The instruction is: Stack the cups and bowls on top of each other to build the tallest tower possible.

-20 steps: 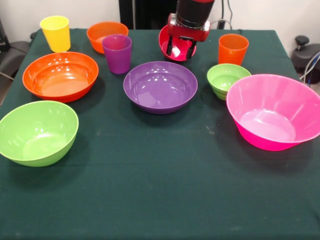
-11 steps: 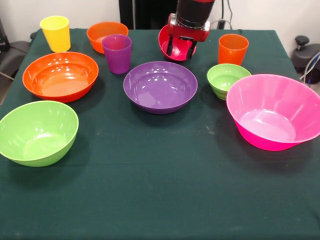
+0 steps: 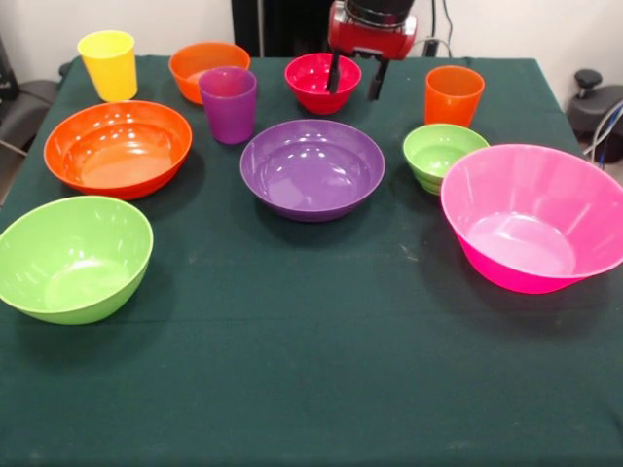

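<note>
Claw [image 3: 354, 80] hangs at the far edge of the green cloth [image 3: 311, 370], its two dark prongs spread apart and gripping nothing; one prong sits over the right rim of the small red bowl [image 3: 322, 83], the other just outside it. Red bowl sits level and upright on the cloth, empty, between the purple cup [image 3: 228, 103] and the orange cup [image 3: 454, 95]. Small orange bowl [image 3: 207, 68] is separate, behind the purple cup; yellow cup [image 3: 109, 64] at the far corner. No stack yet: every piece stands alone. Large orange bowl [image 3: 118, 147], purple bowl [image 3: 311, 168], small green bowl [image 3: 443, 156], lime bowl [image 3: 74, 257] and big pink bowl [image 3: 533, 216] spread across the middle and far part. Risks, as I judge them: a prong straddling the rim could catch the wall on any sideways move and tip or drag the red bowl; glossy tapered walls likely slip in a pinch; the purple cup stands close to the small orange bowl, so a reach there may knock it over; a small base bowl makes a wobbly tower.
</note>
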Tool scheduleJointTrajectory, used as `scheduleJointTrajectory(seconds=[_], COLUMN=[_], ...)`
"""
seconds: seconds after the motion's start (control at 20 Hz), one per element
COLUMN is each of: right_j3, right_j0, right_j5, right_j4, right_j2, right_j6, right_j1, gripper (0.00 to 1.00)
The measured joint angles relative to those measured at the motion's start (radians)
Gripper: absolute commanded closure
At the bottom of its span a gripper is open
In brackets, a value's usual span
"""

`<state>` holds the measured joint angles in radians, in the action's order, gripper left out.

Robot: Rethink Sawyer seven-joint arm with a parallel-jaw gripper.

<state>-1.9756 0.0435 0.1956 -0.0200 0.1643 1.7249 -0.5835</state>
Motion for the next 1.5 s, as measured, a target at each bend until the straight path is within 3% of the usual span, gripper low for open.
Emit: scheduleJointTrajectory(seconds=[0.95,1.5], right_j3=[-0.012,-0.081], right_j0=[0.0,0.0], right_j5=[0.0,-0.002], right_j4=[0.0,0.0], right_j2=[-0.004,-0.012], right_j6=[0.0,0.0], right_j1=[-0.01,-0.017], gripper=[0.0,0.0])
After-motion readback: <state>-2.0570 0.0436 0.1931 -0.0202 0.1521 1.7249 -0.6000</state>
